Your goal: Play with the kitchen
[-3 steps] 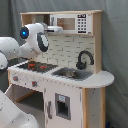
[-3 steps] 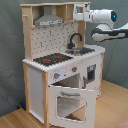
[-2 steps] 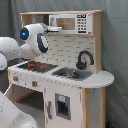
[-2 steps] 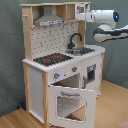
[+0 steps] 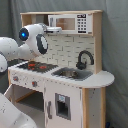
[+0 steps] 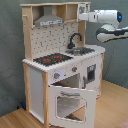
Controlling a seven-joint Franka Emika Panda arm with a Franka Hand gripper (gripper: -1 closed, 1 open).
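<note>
In the first exterior view the tall toy kitchen of pale wood and white panels fills the centre and right of the frame, before a grey curtain; its black hob with red rings lies at left of centre, the grey sink to its right, and the curved black faucet rises at the sink's right edge; a white microwave with a dark keypad sits in the upper shelf; the white robot arm with a blue light comes in from the left edge, its rounded wrist over the hob, and reaches toward the microwave; the end effector is at the microwave's door, and whether its fingers are apart or together I cannot tell.

In the second exterior view the kitchen stands at centre on a wooden floor; the windowed oven door hangs open, tilted outward at lower centre; the grey hood sits at upper left above the hob; the arm enters from the upper right edge, the end effector at the top shelf's right end.
</note>
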